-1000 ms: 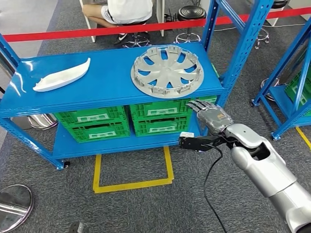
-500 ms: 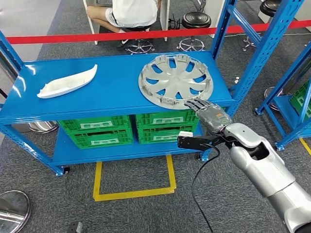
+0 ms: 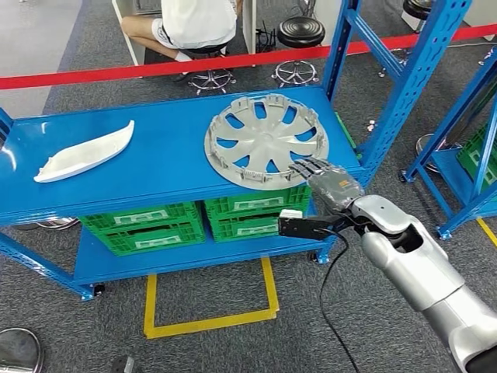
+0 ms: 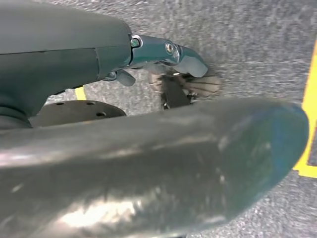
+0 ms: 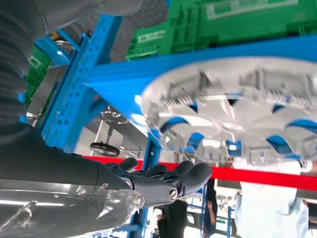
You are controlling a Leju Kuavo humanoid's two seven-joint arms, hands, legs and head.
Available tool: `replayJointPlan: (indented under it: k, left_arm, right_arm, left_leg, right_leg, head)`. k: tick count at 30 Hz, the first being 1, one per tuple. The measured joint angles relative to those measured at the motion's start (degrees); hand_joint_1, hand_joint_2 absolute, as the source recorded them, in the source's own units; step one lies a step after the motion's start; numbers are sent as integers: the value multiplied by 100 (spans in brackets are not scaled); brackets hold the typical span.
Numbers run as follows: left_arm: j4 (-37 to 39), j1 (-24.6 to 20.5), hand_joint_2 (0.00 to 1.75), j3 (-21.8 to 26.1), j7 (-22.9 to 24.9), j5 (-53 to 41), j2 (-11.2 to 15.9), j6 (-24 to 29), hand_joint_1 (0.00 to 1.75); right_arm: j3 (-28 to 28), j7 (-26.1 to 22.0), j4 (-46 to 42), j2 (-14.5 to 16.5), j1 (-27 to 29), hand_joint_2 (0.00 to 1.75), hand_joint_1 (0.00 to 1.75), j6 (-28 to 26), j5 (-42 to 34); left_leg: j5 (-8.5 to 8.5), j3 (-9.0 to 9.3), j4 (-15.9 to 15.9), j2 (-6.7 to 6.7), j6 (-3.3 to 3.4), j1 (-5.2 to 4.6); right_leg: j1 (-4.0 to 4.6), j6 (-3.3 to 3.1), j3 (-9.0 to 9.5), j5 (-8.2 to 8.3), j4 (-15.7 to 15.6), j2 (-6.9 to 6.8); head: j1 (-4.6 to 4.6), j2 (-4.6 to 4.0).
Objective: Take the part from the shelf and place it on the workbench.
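A silver hubcap [image 3: 266,140] lies flat on the right half of the blue shelf's top board [image 3: 164,148]. My right hand [image 3: 328,186] is at the shelf's front edge, fingers stretched flat with their tips by the hubcap's near rim and the wrist camera's mount pointing left below the board; it holds nothing. In the right wrist view the dark fingers [image 5: 168,181] lie just short of the hubcap [image 5: 239,109]. A white curved trim part [image 3: 82,153] rests on the board's left side. My left hand [image 4: 164,52] hangs over the grey carpet, a finger extended, empty.
Green crates [image 3: 140,225] fill the lower shelf. A blue upright [image 3: 404,78] stands right of the hubcap, with another blue rack [image 3: 469,155] further right. Behind run red tape [image 3: 234,61], a seated person [image 3: 196,19] and stools [image 3: 299,31]. Yellow floor lines [image 3: 208,318] mark the carpet.
The whole view has shifted as the camera moved. Relative to the shelf, my right hand has moved only a little closer to the hubcap's near rim.
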Motion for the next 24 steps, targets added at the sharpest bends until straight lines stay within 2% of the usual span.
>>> replayJointPlan:
  k: [1, 2, 3, 5, 6, 7, 9, 10, 11, 12, 14, 16, 18, 20, 21, 22, 24]
  left_arm:
    - [5, 2, 0, 10, -6, -4, -7, -4, 0]
    - [9, 3, 0, 18, -10, -8, -15, -8, 0]
    - [9, 2, 0, 25, -13, -11, -15, -10, 0]
    - [9, 3, 0, 37, -17, -12, -15, -10, 0]
    - [9, -2, 0, 41, -19, -12, -14, -10, 0]
    - [9, -5, 0, 45, -19, -12, -14, -10, 0]
    - [10, -1, 0, 51, -20, -12, -14, -10, 0]
    - [11, 5, 0, 53, -19, -12, -14, -10, 0]
    - [11, 10, 0, 55, -19, -12, -13, -10, 0]
    - [10, 12, 0, 56, -19, -12, -13, -10, 0]
    - [13, 9, 0, 58, -19, -12, -14, -10, 0]
    - [20, -7, 0, 60, -19, -13, -15, -10, 0]
    - [22, -20, 0, 61, -19, -25, -16, -11, 0]
    - [22, -31, 0, 61, -21, -46, -12, -11, 0]
    - [22, -41, 0, 61, -23, -57, -10, -11, 0]
    - [21, -49, 0, 61, -25, -65, -7, -10, 0]
    - [22, -51, 0, 62, -27, -84, -8, -10, 0]
  right_arm:
    - [3, 1, 7, 5, -4, 175, 0, 0, 1]
    - [6, 1, 13, 10, -9, 175, 0, -1, 1]
    - [8, 1, 15, 17, -15, 175, 0, -3, 2]
    - [7, 0, 18, 31, -36, 175, 0, -8, 3]
    - [8, 0, 20, 37, -52, 175, 0, -9, 3]
    - [9, 1, 23, 39, -64, 175, 0, -9, 5]
    - [21, 2, 39, 41, -66, 175, 0, -8, 11]
    - [31, 3, 48, 41, -58, 175, 0, -8, 14]
    - [38, 3, 54, 41, -51, 175, 0, -7, 15]
    - [44, 4, 58, 41, -49, 175, 0, -8, 16]
    - [47, 3, 65, 41, -60, 175, 0, -9, 16]
    - [55, 3, 80, 43, -82, 175, 0, -7, 16]
    - [64, 3, 91, 47, -95, 175, 0, -9, 22]
    - [67, 1, 93, 61, -100, 175, 0, -15, 45]
    - [69, -1, 95, 70, -103, 175, 0, -17, 62]
    - [75, -5, 98, 87, -102, 175, 0, -17, 81]
    - [102, -13, 108, 121, -83, 175, 0, -15, 110]
  left_leg:
    - [35, 44, -169, 2, 41, 0]
    - [-20, 68, -235, 4, 97, -3]
    - [-38, 101, -266, 4, 161, -3]
    - [-54, 183, -276, -6, 248, 5]
    - [-75, 235, -279, -12, 282, 5]
    - [-107, 281, -282, -16, 308, 2]
    - [-187, 365, -281, -18, 337, -11]
    - [-235, 418, -281, -18, 341, -21]
    - [-285, 480, -281, -20, 343, -30]
    - [-341, 555, -281, -22, 342, -39]
    - [-468, 718, -281, -25, 321, -54]
    - [-571, 812, -294, -26, 270, -63]
    - [-598, 853, -299, -23, 205, -65]
    - [-595, 837, -175, -16, 147, -66]
    - [-622, 736, 10, -13, 117, -62]
    - [-689, 553, 298, -11, 84, -56]
    - [-931, 59, 949, -10, 31, -40]
  right_leg:
    - [13, 37, 23, -29, 1, 4]
    - [26, 71, 44, -49, 7, 8]
    - [31, 103, 58, -69, 2, 10]
    - [22, 155, 32, -133, 139, -12]
    - [17, 177, -79, -208, 356, -24]
    - [17, 192, -268, -315, 691, -34]
    - [20, 202, -754, -554, 1425, -35]
    - [22, 194, -938, -588, 1620, -35]
    - [27, 175, -1030, -525, 1626, -35]
    - [34, 147, -1019, -349, 1428, -35]
    - [74, 66, -810, 199, 696, -36]
    - [118, 2, -618, 469, 174, -41]
    - [138, -50, -539, 416, 70, -36]
    - [116, -111, -442, 383, 29, -23]
    - [101, -141, -381, 358, 2, -20]
    - [88, -162, -322, 327, -23, -20]
    - [84, -181, -229, 242, -43, -18]
  head:
    - [-7, 0]
    - [-13, 1]
    - [-15, 1]
    - [0, 1]
    - [7, 1]
    - [15, 1]
    - [29, 1]
    - [32, 1]
    - [35, 0]
    - [35, 0]
    - [34, 0]
    - [35, 1]
    - [42, 1]
    - [39, 1]
    - [28, 2]
    - [21, 1]
    - [5, 1]
